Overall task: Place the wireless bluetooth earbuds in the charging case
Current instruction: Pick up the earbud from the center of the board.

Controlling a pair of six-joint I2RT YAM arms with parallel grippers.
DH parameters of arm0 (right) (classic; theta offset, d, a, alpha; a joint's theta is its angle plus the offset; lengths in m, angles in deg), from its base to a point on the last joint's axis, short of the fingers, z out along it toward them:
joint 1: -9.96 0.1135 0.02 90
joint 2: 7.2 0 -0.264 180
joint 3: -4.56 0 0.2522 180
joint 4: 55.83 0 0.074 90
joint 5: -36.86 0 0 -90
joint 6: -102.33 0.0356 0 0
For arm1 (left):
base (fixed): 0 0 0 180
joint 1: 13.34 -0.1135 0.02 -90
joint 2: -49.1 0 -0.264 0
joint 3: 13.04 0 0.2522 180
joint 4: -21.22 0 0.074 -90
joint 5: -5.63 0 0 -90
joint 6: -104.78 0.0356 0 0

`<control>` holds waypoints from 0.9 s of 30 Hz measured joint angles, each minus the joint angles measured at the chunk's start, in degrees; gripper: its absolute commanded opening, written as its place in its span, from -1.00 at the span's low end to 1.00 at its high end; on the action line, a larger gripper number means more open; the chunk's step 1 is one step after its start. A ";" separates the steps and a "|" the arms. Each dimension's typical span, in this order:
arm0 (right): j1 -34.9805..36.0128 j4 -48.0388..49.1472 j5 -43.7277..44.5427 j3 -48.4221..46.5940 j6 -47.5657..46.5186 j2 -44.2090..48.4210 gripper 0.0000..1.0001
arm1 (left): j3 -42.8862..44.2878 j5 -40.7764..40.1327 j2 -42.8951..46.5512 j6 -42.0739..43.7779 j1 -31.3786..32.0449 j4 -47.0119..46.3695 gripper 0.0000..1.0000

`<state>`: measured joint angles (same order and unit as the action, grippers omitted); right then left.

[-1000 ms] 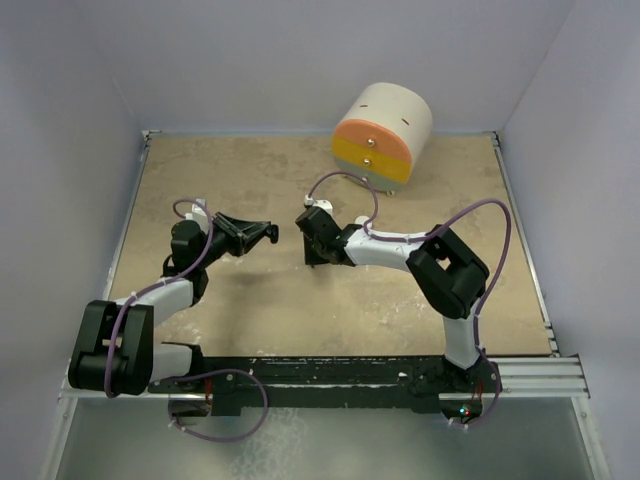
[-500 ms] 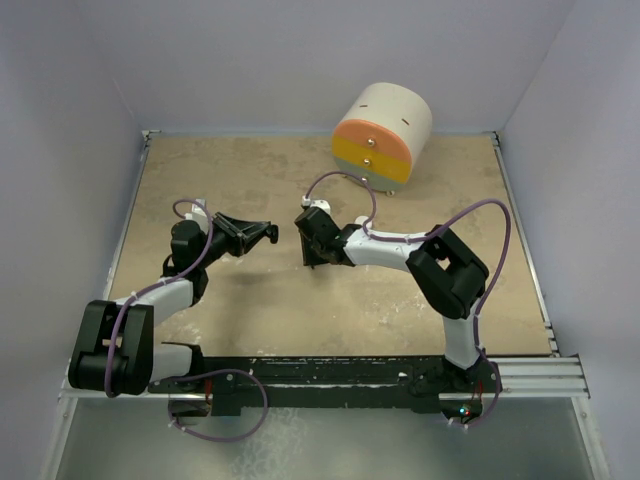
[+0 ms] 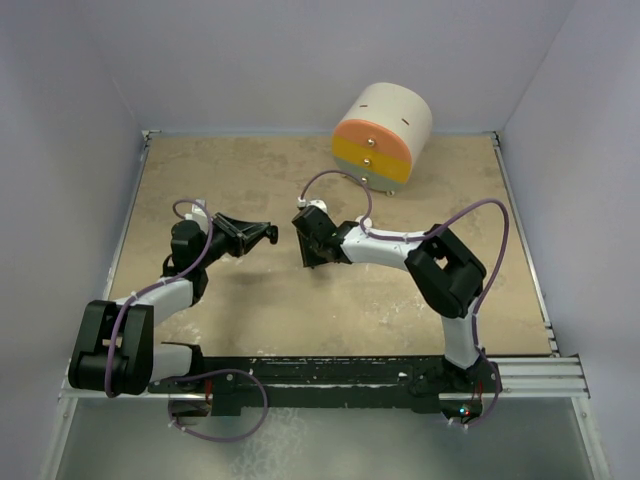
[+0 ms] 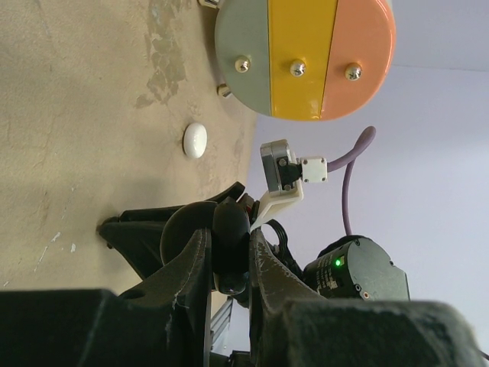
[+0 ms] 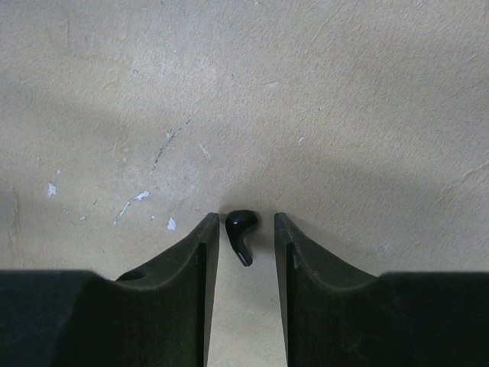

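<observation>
My left gripper (image 3: pixel 268 234) is shut on the charging case (image 4: pixel 228 264), a glossy black round puck, and holds it above the table; in the left wrist view (image 4: pixel 230 233) the case sits pinched between both fingers. My right gripper (image 3: pixel 312 262) is down at the table and open. In the right wrist view (image 5: pixel 245 217) a small black earbud (image 5: pixel 241 225) with a short stem lies on the table between its fingertips, nearer the left finger and touching neither. The earbud is hidden under the gripper in the top view. A small white oval piece (image 4: pixel 195 141) lies on the table near the drawer unit.
A cream cylindrical drawer unit (image 3: pixel 382 135) with orange, yellow and grey-green fronts stands at the back right; it also shows in the left wrist view (image 4: pixel 306 57). The tan table (image 3: pixel 250 310) has raised side rails. Purple cables loop over both arms.
My right gripper has shifted slightly left and away from the bases, staying low over the table. My left arm has not moved.
</observation>
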<state>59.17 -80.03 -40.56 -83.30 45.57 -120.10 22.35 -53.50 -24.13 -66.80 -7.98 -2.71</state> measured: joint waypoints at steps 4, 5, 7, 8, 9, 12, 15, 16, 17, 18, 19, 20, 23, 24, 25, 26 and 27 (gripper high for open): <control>0.02 -0.28 0.04 -0.48 -1.22 -0.37 -0.25 | 0.00 0.00 0.00 0.00 0.00 0.00 -1.00; 0.02 -0.33 0.07 -0.59 -1.53 -0.42 -0.25 | 0.00 0.00 0.00 0.00 0.00 0.00 -1.00; 0.02 -0.48 0.15 -1.03 -2.10 -0.76 -0.27 | 0.00 0.00 0.02 -0.02 0.00 0.00 -1.00; 0.02 -0.46 0.24 -1.27 -2.38 -0.98 -0.27 | 0.00 -0.02 0.02 -0.02 0.00 0.00 -1.00; 0.02 -0.46 0.39 -1.60 -2.60 -1.20 -0.28 | 0.00 -0.02 0.02 -0.02 0.00 0.00 -1.00; 0.02 -0.57 0.66 -2.16 -3.17 -1.64 -0.30 | 0.00 -0.02 0.00 -0.02 0.00 0.00 -1.00; 0.02 -0.63 1.05 -2.56 -3.56 -1.99 -0.31 | 0.00 -0.02 0.00 -0.02 0.00 -0.02 -1.00; 0.02 -0.70 1.07 -2.62 -3.72 -2.01 -0.31 | 0.00 -0.02 0.00 -0.02 0.00 0.00 -1.00; 0.02 -0.72 1.07 -2.64 -3.87 -2.03 -0.31 | 0.00 -0.02 0.02 -0.02 0.00 -0.02 -1.00; 0.02 -0.74 1.07 -2.64 -3.93 -2.03 -0.31 | 0.00 -0.02 0.02 -0.02 0.00 -0.02 -1.00; 0.02 -0.76 1.05 -2.67 -3.93 -2.03 -0.31 | 0.00 -0.02 0.00 -0.02 0.00 -0.02 -1.00; 0.02 -0.76 1.05 -2.64 -3.98 -2.03 -0.31 | 0.00 -0.02 0.02 -0.02 0.00 -0.04 -1.00; 0.02 -0.79 1.01 -2.67 -4.13 -2.03 -0.31 | 0.00 -0.02 0.00 -0.02 0.00 -0.07 -1.00; 0.04 -0.79 0.98 -2.67 -4.22 -2.03 -0.32 | 0.00 -0.02 0.02 -0.02 0.00 -0.07 -1.00; 0.15 -0.81 1.01 -2.67 -4.28 -2.03 -0.31 | 0.00 -0.02 0.00 -0.02 0.00 -0.09 -1.00; 0.28 -0.81 1.01 -2.64 -4.31 -2.03 -0.32 | 0.00 -0.02 0.00 -0.02 0.00 -0.09 -1.00; 0.31 -0.81 1.01 -2.67 -4.33 -2.03 -0.32 | 0.00 -0.02 0.02 -0.02 0.00 -0.11 -1.00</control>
<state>59.48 -80.84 -39.55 -85.97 41.24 -122.14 22.35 -53.52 -24.11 -66.83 -7.98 -2.82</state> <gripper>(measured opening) 0.343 0.161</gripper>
